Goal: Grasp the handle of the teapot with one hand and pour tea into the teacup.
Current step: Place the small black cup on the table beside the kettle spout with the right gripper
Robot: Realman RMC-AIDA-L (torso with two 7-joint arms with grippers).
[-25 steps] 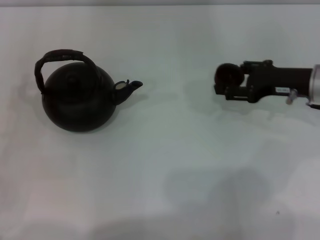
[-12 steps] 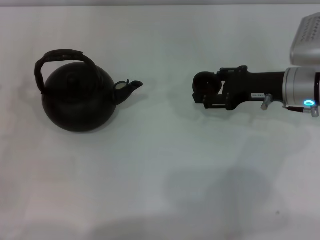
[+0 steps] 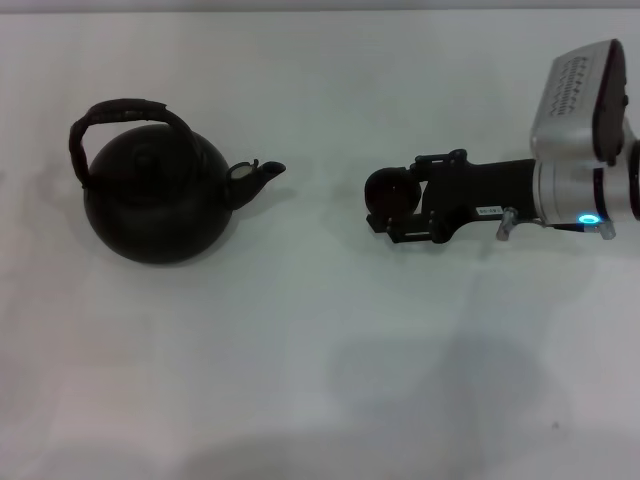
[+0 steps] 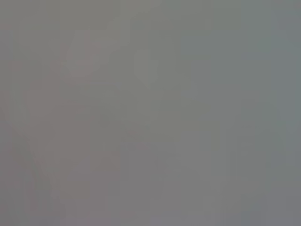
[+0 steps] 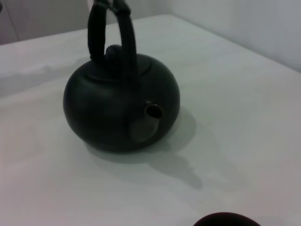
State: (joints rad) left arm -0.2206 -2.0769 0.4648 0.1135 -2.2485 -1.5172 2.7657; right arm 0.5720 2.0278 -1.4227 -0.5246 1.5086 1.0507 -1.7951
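The dark round teapot (image 3: 155, 200) stands on the white table at the left, its spout (image 3: 258, 175) pointing right. Its wrapped handle (image 3: 125, 108) arches over the knobbed lid. My right gripper (image 3: 402, 200) reaches in from the right, shut on the small dark teacup (image 3: 385, 188), a short gap right of the spout. In the right wrist view the teapot (image 5: 108, 117) faces the camera with its spout (image 5: 148, 120) forward and its handle (image 5: 124, 37) upright. Only the teacup's rim (image 5: 225, 220) shows there, at the picture's edge. The left gripper is out of view.
The white table (image 3: 300, 330) stretches around both objects, with the arm's shadow on its near part. The left wrist view shows only flat grey. A pale wall rises behind the table in the right wrist view.
My right gripper has carried the teacup leftward, closing much of the gap to the teapot's spout. The teapot has not moved.
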